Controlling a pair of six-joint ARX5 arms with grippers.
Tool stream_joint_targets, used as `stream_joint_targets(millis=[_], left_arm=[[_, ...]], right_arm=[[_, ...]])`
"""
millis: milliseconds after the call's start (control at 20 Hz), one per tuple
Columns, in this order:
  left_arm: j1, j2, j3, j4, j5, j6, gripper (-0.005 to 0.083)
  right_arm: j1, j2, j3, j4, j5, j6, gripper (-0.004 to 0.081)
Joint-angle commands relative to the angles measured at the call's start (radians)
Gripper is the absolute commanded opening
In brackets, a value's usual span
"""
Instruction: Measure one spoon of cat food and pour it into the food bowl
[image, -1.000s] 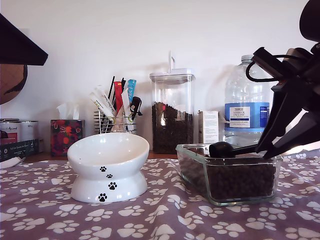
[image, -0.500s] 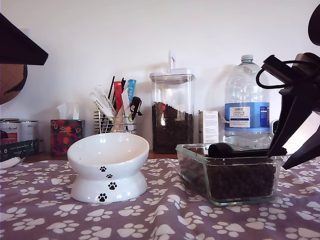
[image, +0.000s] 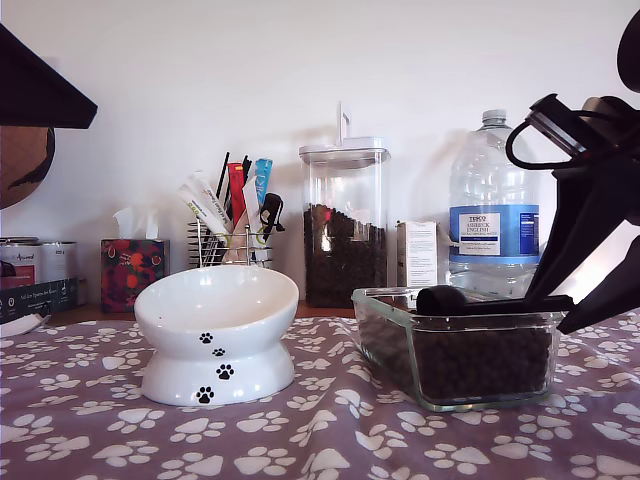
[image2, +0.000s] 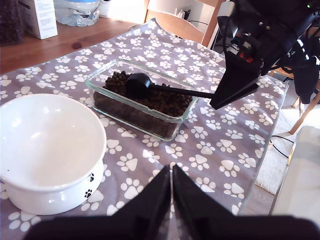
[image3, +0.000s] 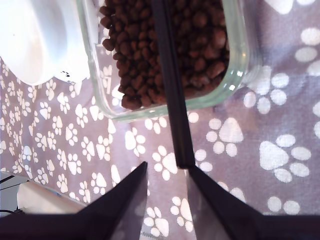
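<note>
Black plastic spoon (image2: 165, 91), rounded bowl and long straight handle: lying across the clear rectangular glass dish (image: 455, 345), bowl on the kibble, handle end projecting past the rim toward the exterior view's right.
Cat food (image3: 170, 45), small dark brown round pellets: fills the dish.
Food bowl (image: 217, 331), white ceramic, tilted, raised base with black paw prints: at the exterior view's left of the dish, apart from it, nothing visible inside.
My second gripper (image3: 167, 175): jaws parted, straddling the handle's tip without gripping it.
My first gripper (image2: 171, 192): fingers pressed together, holding nothing, above the purple paw-print tablecloth (image: 330, 430)
</note>
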Motion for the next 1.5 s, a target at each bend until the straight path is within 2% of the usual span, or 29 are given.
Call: stream_joint_targets(millis=[0, 100, 250, 350, 450, 500, 550, 650, 750, 800, 900, 1050, 1300, 1450], left_arm=[[-0.003, 0.004, -0.016, 0.009, 0.002, 0.001, -0.0019], [-0.003, 0.004, -0.016, 0.010, 0.002, 0.001, -0.0019], [-0.003, 0.004, -0.016, 0.011, 0.002, 0.001, -0.0019], [-0.003, 0.004, -0.016, 0.011, 0.002, 0.001, -0.0019], [-0.003, 0.004, -0.016, 0.011, 0.002, 0.001, -0.0019], [-0.003, 0.004, -0.016, 0.011, 0.002, 0.001, -0.0019], [-0.003, 0.004, -0.016, 0.011, 0.002, 0.001, -0.0019], [-0.003, 0.004, -0.016, 0.008, 0.001, 0.001, -0.0019], [-0.003, 0.004, -0.016, 0.008, -0.001, 0.002, -0.0019], [-0.003, 0.004, -0.016, 0.005, -0.008, 0.002, -0.0019], [-0.003, 0.004, -0.016, 0.000, -0.023, 0.002, -0.0019], [-0.003, 0.004, -0.016, 0.000, -0.026, 0.002, -0.0019], [-0.003, 0.004, -0.016, 0.000, -0.027, 0.002, -0.0019], [-0.003, 0.004, -0.016, 0.000, -0.026, 0.002, -0.0019]], right_arm=[[0.003, -0.016, 0.055, -0.040, 0.037, -0.051, 0.0218], [0.003, -0.016, 0.095, -0.118, 0.099, -0.118, 0.0222], [0.004, -0.016, 0.156, -0.210, 0.110, -0.170, 0.0268], [0.006, -0.016, 0.194, -0.257, 0.113, -0.205, 0.0268], [0.016, -0.016, 0.227, -0.305, 0.125, -0.269, 0.0268], [0.029, -0.016, 0.241, -0.329, 0.132, -0.337, 0.0266], [0.043, -0.017, 0.250, -0.351, 0.159, -0.407, 0.0249], [0.078, -0.023, 0.252, -0.359, 0.238, -0.493, 0.0123], [0.097, -0.035, 0.251, -0.328, 0.249, -0.523, -0.0018], [0.096, -0.048, 0.250, -0.299, 0.258, -0.523, -0.0011], [0.096, -0.100, 0.242, -0.236, 0.329, -0.523, -0.0011], [0.096, -0.234, 0.206, -0.135, 0.416, -0.521, -0.0011], [0.097, -0.465, 0.031, 0.074, 0.503, -0.525, -0.0011], [0.111, -0.537, -0.072, 0.116, 0.505, -0.539, -0.0011]])
